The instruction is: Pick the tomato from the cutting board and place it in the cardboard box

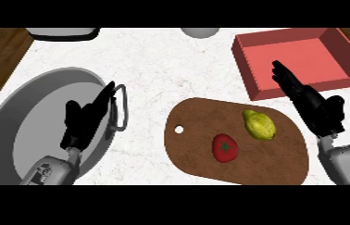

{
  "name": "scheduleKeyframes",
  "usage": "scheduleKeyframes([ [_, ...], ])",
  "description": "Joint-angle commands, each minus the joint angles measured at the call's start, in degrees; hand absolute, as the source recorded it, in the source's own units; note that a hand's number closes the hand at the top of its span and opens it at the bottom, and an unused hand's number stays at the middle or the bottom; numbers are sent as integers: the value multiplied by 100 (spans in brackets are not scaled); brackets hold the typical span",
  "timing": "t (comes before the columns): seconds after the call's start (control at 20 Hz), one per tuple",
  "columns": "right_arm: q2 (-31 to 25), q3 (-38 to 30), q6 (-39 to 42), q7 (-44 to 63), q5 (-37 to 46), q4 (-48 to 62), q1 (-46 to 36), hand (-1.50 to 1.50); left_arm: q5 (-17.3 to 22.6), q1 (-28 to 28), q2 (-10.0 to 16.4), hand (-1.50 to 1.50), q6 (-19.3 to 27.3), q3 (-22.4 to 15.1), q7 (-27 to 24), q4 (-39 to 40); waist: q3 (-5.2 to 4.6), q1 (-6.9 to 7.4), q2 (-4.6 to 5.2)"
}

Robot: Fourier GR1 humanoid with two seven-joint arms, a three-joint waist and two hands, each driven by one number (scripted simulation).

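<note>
2 hands hang open and empty, fingers straight: the left hand (83, 120) over a grey pan (34, 108), the right hand (311, 103) across the cardboard box's (245, 69) near wall. The tomato (226, 147) lies on the cutting board (198, 127), just beside a lemon (259, 124).

2 grey forearms come up from the lower edge of the head view, 1 at each side. The left forearm (51, 169) slants up and to the right. Its black left hand (83, 120) is held out with fingers straight and close together, tips aimed at the upper right. The right forearm (336, 160) stands close to the right edge. The black right hand (313, 103) stretches up and to the left, fingers extended. The 2 hands are well apart.
</note>
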Motion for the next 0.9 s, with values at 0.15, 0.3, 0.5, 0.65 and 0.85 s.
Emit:
scheduleKeyframes([
  [0.15, -259, -860, -103, -168, -409, -1174, -619, -150, -619, -238, 630, 0, -109, 239, -871, -610, -175, -276, -55],
  [0.3, -1589, -835, 203, 54, 633, -1448, -639, -150, -703, -390, 814, 0, -249, 278, -1091, -769, -204, -427, -99],
  [0.5, -1171, -1413, 206, -834, 345, -2243, 799, -150, -587, -159, 1049, 0, -716, 586, -1481, -808, -167, -288, 22],
  [0.65, -1315, -1105, 414, -1532, 1101, -2307, 929, -150, -918, -315, 570, 0, -378, 267, -1448, -700, -165, -288, 37],
  [0.85, -1682, -1039, 511, -1749, 1802, -2793, 1158, -150, -822, -64, 739, 0, -636, 472, -1744, -618, -171, -267, 33],
])
